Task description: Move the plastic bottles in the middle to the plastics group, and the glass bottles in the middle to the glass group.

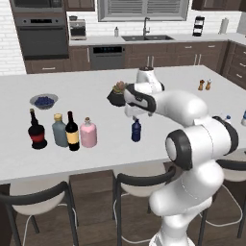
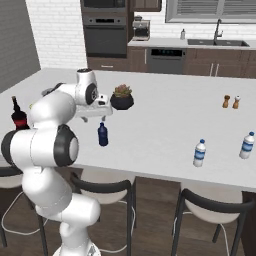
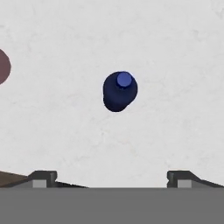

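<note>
The small dark-blue plastic bottle (image 1: 136, 130) (image 2: 103, 135) stands upright alone near the counter's front edge. My gripper (image 1: 134, 115) (image 2: 98, 116) hangs just above it, open and holding nothing. From the hand view I look down on the bottle's cap (image 3: 120, 90), with the fingertips (image 3: 43, 177) wide apart below it. On the left stand the black red-labelled bottle (image 1: 37, 129) (image 2: 19, 117), the grey-blue yellow-capped bottle (image 1: 59, 130), the dark wine bottle (image 1: 72, 132) and the pink bottle (image 1: 88, 133) (image 3: 3, 66) in a row. Two clear water bottles (image 2: 199, 153) (image 2: 246, 145) stand at the right.
A dark bowl with a plant (image 1: 116, 93) (image 2: 122, 100) sits just behind the gripper. A bowl of blue fruit (image 1: 44, 101) lies behind the left row. Two small shakers (image 1: 204, 85) (image 2: 231, 101) stand at the far right. Stools line the counter's front edge (image 1: 96, 166).
</note>
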